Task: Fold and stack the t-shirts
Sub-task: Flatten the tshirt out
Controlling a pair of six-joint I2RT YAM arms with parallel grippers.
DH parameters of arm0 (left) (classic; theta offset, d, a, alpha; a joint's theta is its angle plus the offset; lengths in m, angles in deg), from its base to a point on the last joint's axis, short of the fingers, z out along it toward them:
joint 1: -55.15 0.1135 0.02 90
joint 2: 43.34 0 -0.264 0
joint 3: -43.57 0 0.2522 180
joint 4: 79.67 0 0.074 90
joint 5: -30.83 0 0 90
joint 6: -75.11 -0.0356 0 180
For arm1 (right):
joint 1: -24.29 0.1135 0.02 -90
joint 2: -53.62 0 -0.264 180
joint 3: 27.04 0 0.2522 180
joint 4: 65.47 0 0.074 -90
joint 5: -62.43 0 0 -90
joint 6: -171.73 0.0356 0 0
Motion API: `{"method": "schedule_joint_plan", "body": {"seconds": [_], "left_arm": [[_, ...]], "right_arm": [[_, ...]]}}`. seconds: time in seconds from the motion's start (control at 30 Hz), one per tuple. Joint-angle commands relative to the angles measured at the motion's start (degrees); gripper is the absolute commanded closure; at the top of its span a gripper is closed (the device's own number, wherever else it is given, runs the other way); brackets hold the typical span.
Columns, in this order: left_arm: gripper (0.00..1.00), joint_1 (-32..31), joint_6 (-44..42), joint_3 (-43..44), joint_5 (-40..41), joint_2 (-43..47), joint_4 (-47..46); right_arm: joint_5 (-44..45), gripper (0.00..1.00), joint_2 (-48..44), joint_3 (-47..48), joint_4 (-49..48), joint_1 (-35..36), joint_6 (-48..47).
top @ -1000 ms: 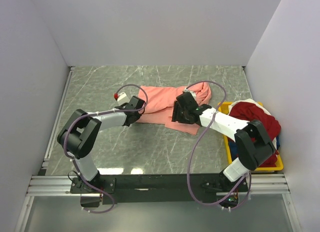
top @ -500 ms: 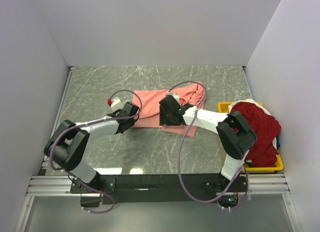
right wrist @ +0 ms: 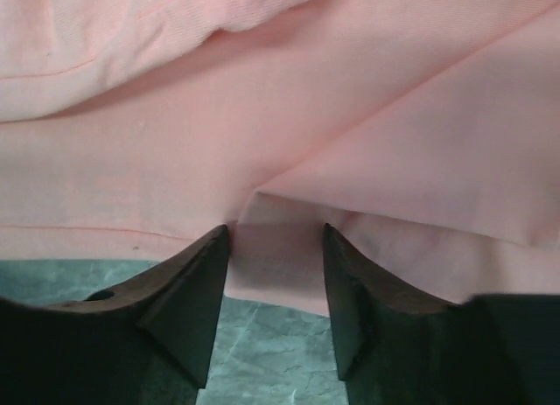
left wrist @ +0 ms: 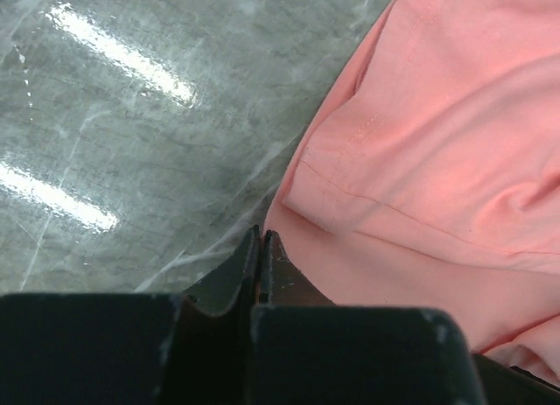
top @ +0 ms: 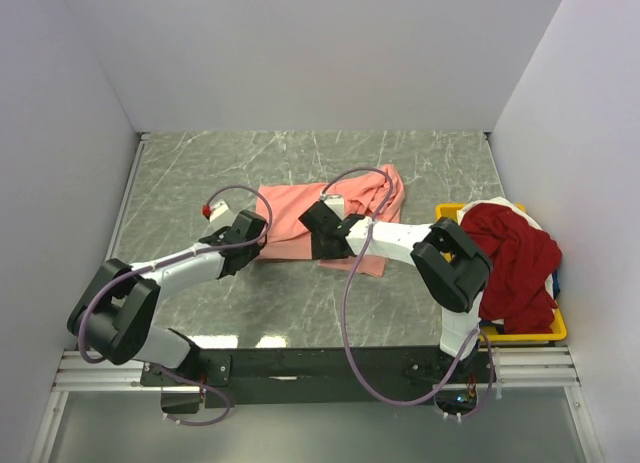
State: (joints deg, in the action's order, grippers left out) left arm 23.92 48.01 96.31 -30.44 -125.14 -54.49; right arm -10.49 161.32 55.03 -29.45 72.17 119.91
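Observation:
The salmon-pink t-shirt (top: 300, 205) lies crumpled on the grey marble table (top: 190, 173), seen close in the left wrist view (left wrist: 437, 160) and the right wrist view (right wrist: 350, 108). My left gripper (top: 256, 247) (left wrist: 260, 234) is shut, its tips pinching the shirt's near-left corner. My right gripper (top: 318, 245) (right wrist: 276, 234) stands open at the shirt's near edge, a flat fold of pink cloth between its fingers. The deep red t-shirt (top: 510, 253) is heaped over the yellow bin (top: 555, 329), with bits of white (top: 490, 205) and dark blue (top: 556, 279) cloth beside it.
White walls close the table at the back and both sides. A metal rail (top: 300, 368) runs along the near edge by the arm bases. Purple cables loop over both arms above the pink shirt.
Both grippers have moved left and the pink shirt has slid left with them. The left gripper closed on the shirt's corner. The right jaws have narrowed a little.

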Motion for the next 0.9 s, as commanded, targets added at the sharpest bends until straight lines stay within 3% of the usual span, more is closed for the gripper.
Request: {"method": "schedule_joint_plan", "body": {"seconds": [0.0,0.03,0.13,0.27,0.43,0.6,0.73,0.87], "left_arm": [[0.99,0.9,0.4,-0.9,0.6,2.9,-0.2],[0.99,1.0,0.4,-0.9,0.6,3.1,-0.1],[0.99,1.4,-0.1,-1.0,0.5,3.9,0.3],[0.99,2.1,-0.6,-0.9,0.4,5.9,1.1],[0.99,3.5,-1.4,-0.7,0.0,8.8,2.6],[0.99,5.4,-2.8,1.3,-0.4,14.8,6.6],[0.99,7.4,-4.5,6.0,-0.9,21.0,10.5],[0.99,10.7,-8.6,12.9,-2.4,24.6,14.1]], "right_arm": [[2.4,0.48,-0.9,-2.0,1.2,0.6,2.5],[2.6,0.51,-1.1,-2.3,1.2,0.6,2.6],[2.9,0.78,-2.3,-2.8,2.2,0.4,2.8],[3.3,0.99,-5.9,-3.3,3.7,0.5,2.6],[4.6,1.00,-13.5,-4.0,7.3,-0.6,2.1],[3.1,1.00,-28.4,-4.9,10.4,-5.2,0.6],[-2.7,1.00,-41.7,-4.1,12.8,-15.0,-1.4],[-5.5,1.00,-47.7,1.2,16.5,-23.4,-3.9]]}}
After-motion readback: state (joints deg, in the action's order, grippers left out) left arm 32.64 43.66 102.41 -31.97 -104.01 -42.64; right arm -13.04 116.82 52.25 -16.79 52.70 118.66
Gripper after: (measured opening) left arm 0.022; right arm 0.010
